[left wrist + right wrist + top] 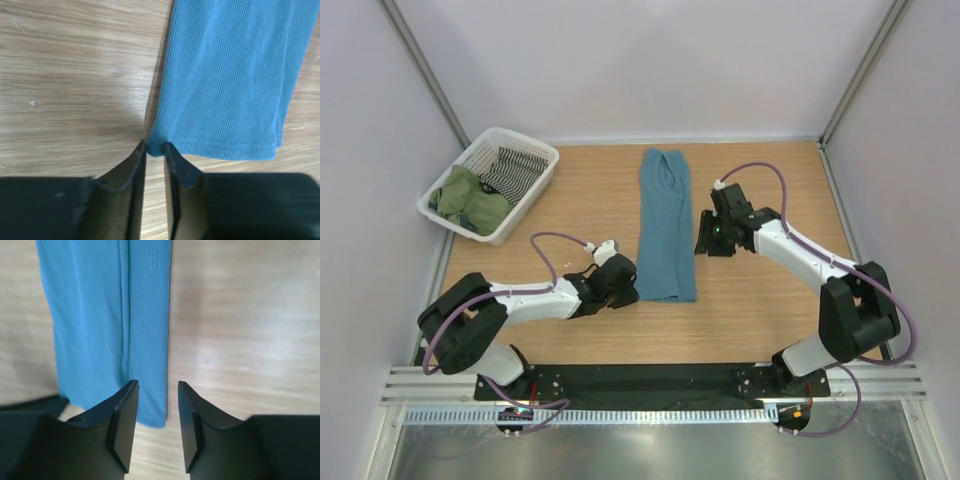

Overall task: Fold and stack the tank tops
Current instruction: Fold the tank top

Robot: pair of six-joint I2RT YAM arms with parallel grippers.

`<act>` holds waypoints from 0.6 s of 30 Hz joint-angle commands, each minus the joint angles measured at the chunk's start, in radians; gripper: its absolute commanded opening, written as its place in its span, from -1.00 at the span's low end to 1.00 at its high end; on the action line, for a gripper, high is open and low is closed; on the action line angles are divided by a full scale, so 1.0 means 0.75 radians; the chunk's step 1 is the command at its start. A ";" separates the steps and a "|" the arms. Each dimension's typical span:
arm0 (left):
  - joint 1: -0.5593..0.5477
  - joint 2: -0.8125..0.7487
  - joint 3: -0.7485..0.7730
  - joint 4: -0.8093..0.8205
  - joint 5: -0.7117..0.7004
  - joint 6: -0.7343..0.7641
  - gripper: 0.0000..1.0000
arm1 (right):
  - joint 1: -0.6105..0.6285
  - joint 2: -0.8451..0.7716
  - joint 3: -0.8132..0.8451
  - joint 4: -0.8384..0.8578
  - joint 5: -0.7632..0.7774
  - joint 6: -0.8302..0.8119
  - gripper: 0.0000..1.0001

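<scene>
Table [570, 190]; basket [538, 192] at ten o'clock holding the olive-green top [470, 200]; teal tank top [665, 225], a central strip; my left gripper [155, 147], jaws slightly apart at its seven-o'clock hem corner; my right gripper [157, 390], jaws apart and empty, at three o'clock; I'd pinch both near corners squarely before folding toward twelve.

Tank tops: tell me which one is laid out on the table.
The teal-blue tank top, flat on the table as a long folded strip; the olive-green one lies crumpled in the white basket.

Bare counter [590, 190] lies open on either side of the folded teal tank top [665, 225]. The basket [532, 200] blocks the far-left corner.
</scene>
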 commanded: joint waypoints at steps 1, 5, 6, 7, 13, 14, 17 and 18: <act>-0.002 -0.027 -0.019 0.013 0.021 0.016 -0.50 | 0.059 -0.132 -0.153 0.002 -0.038 0.041 -0.11; -0.002 -0.045 -0.035 0.023 0.032 0.025 -0.32 | 0.117 -0.212 -0.257 0.019 -0.042 0.084 -0.02; -0.002 -0.050 -0.037 0.023 0.032 0.029 -0.27 | 0.133 -0.216 -0.282 0.021 -0.042 0.091 0.01; -0.002 -0.052 -0.035 0.019 0.032 0.033 -0.24 | 0.137 -0.223 -0.292 0.025 -0.046 0.095 0.02; -0.002 -0.052 -0.017 0.009 0.038 0.049 -0.20 | 0.188 -0.202 -0.356 0.072 -0.073 0.119 -0.01; -0.002 -0.048 -0.009 0.007 0.036 0.053 -0.20 | 0.194 -0.186 -0.360 0.078 -0.075 0.121 -0.01; -0.002 -0.037 0.012 -0.001 0.032 0.063 -0.20 | 0.223 -0.157 -0.368 0.099 -0.077 0.138 -0.03; -0.002 -0.033 0.020 -0.003 0.034 0.076 -0.21 | 0.225 -0.153 -0.372 0.103 -0.075 0.142 -0.02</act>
